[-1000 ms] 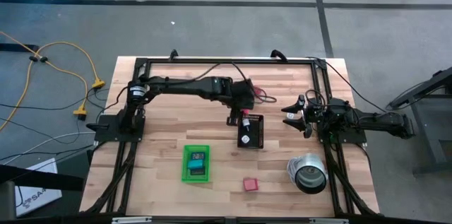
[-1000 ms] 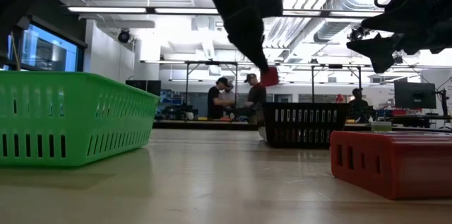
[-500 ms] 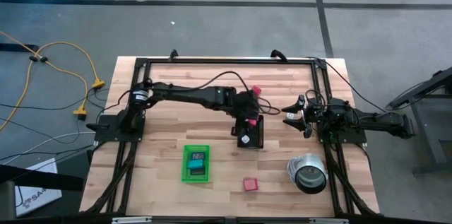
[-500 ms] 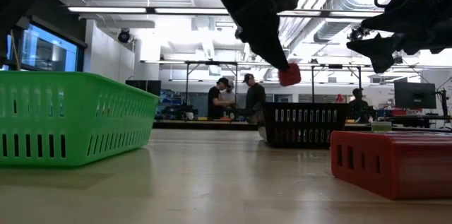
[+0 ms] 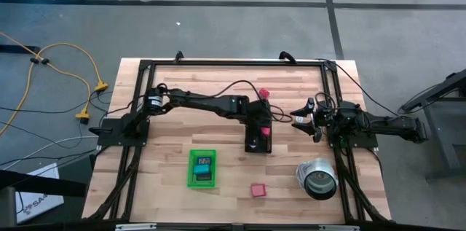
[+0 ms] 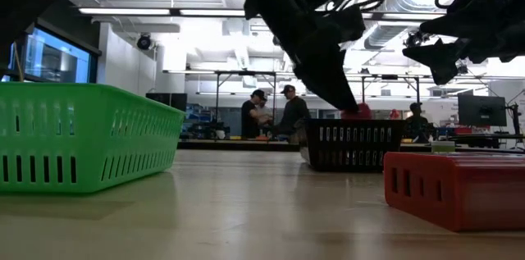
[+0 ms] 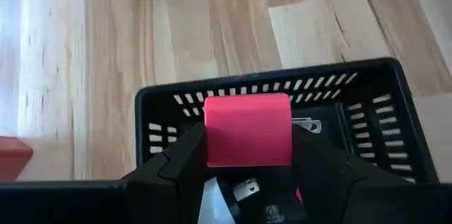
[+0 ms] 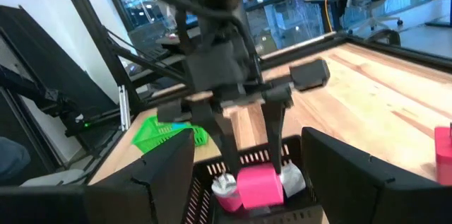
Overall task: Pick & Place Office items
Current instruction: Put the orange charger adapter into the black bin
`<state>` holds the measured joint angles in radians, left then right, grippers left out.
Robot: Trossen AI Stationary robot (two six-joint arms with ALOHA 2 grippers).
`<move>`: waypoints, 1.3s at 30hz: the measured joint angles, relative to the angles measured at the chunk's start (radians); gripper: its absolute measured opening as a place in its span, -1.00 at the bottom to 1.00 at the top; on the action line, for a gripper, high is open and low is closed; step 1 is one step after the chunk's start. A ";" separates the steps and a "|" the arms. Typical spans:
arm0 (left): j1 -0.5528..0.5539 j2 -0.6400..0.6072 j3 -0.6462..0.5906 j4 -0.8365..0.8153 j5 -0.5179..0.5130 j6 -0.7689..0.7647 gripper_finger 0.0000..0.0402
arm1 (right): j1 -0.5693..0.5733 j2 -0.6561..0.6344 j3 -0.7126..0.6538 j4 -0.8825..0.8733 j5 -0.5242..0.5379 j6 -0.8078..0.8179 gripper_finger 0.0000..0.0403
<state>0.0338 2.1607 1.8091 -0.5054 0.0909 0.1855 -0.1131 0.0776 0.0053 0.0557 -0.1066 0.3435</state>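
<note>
My left gripper (image 7: 248, 155) is shut on a pink block (image 7: 248, 131), one of the office items, and hangs just over the black slotted tray (image 5: 256, 143) at the table's middle. In the low view the pink block (image 6: 358, 112) sits level with the black tray's (image 6: 353, 143) rim. A white piece (image 8: 291, 178) and a red piece (image 8: 224, 196) lie in that tray. Another pink piece (image 5: 263, 93) rests on the table beyond it. My right gripper (image 5: 306, 118) waits open at the table's right side, touching nothing. My left gripper pinches the pink block by two opposite side faces (image 7: 209, 133), one finger (image 7: 185, 155) on each side. The fingers slant down from the table's left and far side. The block hangs level and clear, over the black tray's opening.
A green tray (image 5: 202, 167) with small dark and blue pieces stands near the front left of centre. A small red tray (image 5: 257, 189) sits at the front edge, and a silver can (image 5: 317, 176) lies at the front right. People stand in the room beyond the table.
My left gripper has carried the pink block toward the table's right and near edges and downward, tipping a little flatter as it went. The block has come from high beside the black tray down to its rim, over its opening. The grip has stayed shut.
</note>
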 joint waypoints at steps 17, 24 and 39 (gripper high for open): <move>0.027 0.063 0.001 -0.001 -0.018 -0.029 -0.10 | 0.000 0.000 0.000 -0.001 0.000 0.000 0.23; 0.030 0.062 0.001 -0.008 -0.018 -0.029 -0.07 | 0.000 0.000 0.000 -0.001 0.000 0.000 0.23; 0.026 0.062 0.001 -0.010 -0.013 0.002 -0.05 | 0.000 0.000 0.000 0.000 0.000 0.000 0.23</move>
<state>0.0601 2.2227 1.8103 -0.5155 0.0776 0.1871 -0.1131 0.0780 0.0055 0.0555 -0.1069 0.3436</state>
